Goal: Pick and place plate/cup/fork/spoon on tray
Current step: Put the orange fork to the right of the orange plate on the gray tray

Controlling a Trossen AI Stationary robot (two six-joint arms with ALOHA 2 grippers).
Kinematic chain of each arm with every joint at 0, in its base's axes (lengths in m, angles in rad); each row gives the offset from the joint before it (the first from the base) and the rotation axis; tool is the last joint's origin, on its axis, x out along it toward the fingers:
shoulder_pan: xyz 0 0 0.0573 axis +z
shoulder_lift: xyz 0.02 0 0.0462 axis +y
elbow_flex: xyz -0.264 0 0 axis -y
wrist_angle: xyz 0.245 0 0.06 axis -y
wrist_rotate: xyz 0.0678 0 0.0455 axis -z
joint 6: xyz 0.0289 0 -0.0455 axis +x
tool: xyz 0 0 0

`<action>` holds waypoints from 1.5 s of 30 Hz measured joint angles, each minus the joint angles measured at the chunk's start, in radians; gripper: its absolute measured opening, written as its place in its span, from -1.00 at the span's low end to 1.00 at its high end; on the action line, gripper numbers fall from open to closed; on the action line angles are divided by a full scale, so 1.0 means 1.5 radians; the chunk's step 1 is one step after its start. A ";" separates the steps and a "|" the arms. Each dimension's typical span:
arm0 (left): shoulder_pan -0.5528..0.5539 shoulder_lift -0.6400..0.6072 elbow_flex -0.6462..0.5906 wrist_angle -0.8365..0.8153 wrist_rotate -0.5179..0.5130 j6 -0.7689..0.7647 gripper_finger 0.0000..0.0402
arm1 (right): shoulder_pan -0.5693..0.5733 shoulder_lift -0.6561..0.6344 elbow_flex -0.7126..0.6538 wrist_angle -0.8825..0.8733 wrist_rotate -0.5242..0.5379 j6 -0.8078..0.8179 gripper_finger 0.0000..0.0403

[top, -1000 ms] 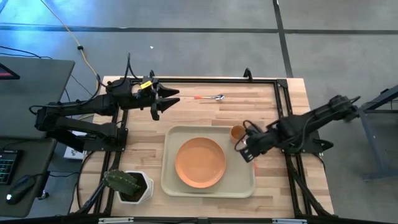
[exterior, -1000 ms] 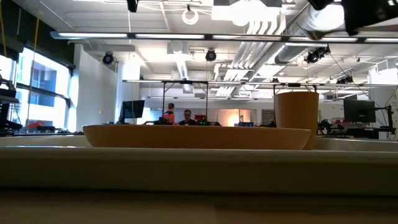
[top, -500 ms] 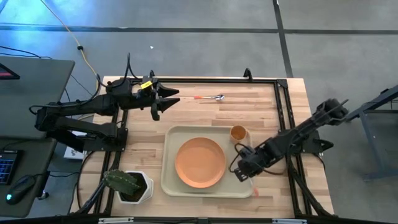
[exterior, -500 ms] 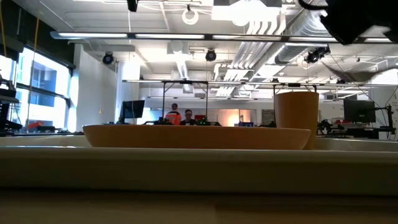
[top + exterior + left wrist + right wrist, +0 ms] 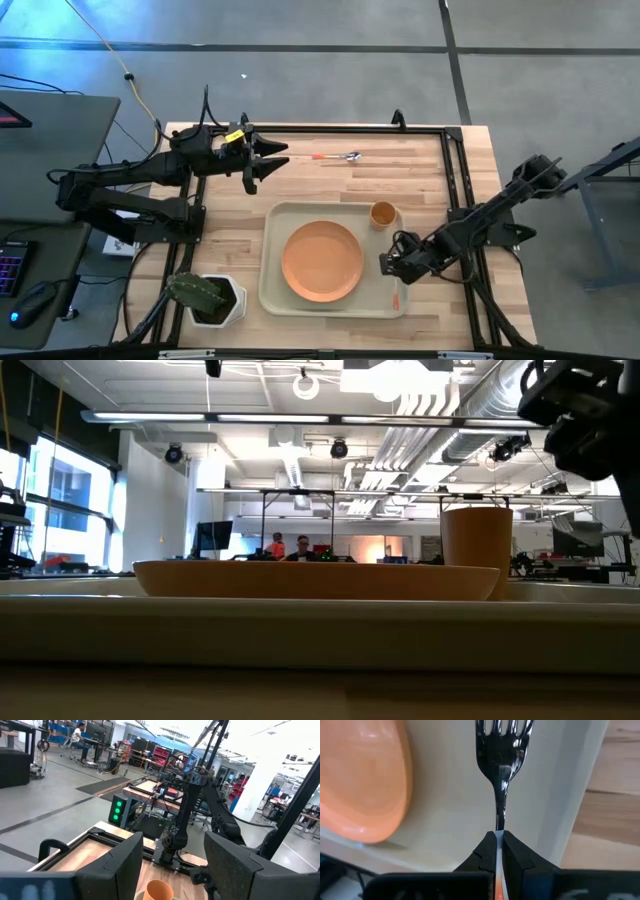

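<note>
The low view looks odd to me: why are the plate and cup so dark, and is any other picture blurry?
In the low view, the plate and cup stand backlit against bright ceiling lights, with the tray rim a soft blur up close. In the right wrist view, the fork gleams with reflections while the right hand pinches it. In the left wrist view, the left hand looks slightly soft.

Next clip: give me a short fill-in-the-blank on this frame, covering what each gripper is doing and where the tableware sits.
1. The right gripper is shut on the handle of the ____.
2. The plate and the cup both rest on the ____.
3. The spoon lies on the bare wood beyond the tray, near the ____ gripper, which is open and holds nothing.
4. The white pot by the tray's corner holds a green ____.

Missing words: fork; tray; left; plant
</note>
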 joint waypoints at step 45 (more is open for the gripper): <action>0.000 0.000 0.000 0.002 0.000 0.000 -0.01 | -0.093 0.069 -0.034 0.019 -0.080 -0.093 -0.83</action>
